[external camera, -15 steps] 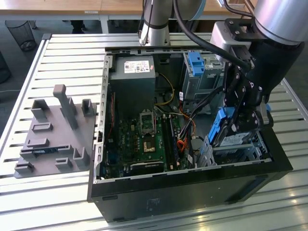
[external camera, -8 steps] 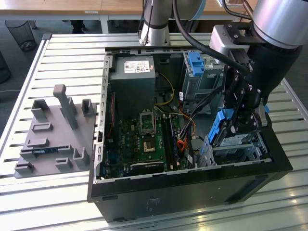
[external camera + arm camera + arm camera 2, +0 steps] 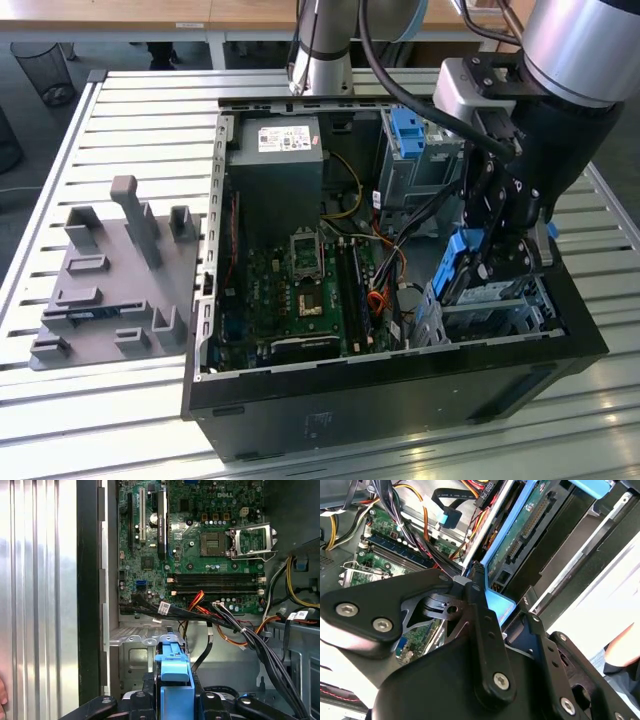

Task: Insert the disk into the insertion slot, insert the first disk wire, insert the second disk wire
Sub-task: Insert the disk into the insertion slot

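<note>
– Exterior view first: where is the disk?
– The disk (image 3: 460,262) hangs tilted, with its blue carrier uppermost, and the hand (image 3: 482,255) is clamped on it. Its lower end meets the insertion slot (image 3: 525,300), in the corner of the open computer case (image 3: 400,390) at the exterior view's right. I cannot tell whether it is seated. The case lies on the slatted counter (image 3: 150,110).
– And the other blue tray?
– The blue tray (image 3: 408,130) stands apart, in the taller grey cage (image 3: 400,175).
– Second wrist view?
– Black fingers (image 3: 482,625) pinch the carrier's blue edge. The disk (image 3: 527,535) shows its green circuit board. A black flat cable with a blue plug (image 3: 451,516) lies loose above the motherboard (image 3: 380,555).
– First wrist view?
– The disk (image 3: 175,680) sits end-on between the fingers (image 3: 147,700). A bundle of cables (image 3: 225,625) crosses between it and the motherboard (image 3: 200,540).
</note>
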Controlling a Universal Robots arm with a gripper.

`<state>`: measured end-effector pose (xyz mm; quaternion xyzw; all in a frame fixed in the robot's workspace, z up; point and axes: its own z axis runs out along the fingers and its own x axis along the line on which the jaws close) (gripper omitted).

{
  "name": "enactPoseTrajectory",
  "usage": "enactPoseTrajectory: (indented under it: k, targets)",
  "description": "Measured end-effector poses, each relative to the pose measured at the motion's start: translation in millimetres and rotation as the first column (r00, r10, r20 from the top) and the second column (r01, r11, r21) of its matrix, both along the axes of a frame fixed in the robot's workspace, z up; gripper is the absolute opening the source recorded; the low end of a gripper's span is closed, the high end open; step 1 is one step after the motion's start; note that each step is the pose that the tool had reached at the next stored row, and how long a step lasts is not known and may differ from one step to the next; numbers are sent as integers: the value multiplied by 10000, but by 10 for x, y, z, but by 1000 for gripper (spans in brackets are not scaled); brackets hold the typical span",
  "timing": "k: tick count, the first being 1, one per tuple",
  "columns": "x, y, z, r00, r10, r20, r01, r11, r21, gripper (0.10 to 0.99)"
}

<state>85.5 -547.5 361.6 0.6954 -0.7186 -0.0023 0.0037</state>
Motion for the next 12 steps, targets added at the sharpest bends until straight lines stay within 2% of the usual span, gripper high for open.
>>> enactPoseTrajectory:
  k: [12]
  targets:
    - [0,0,-73,10000,0,0,0,10000,-1,365]
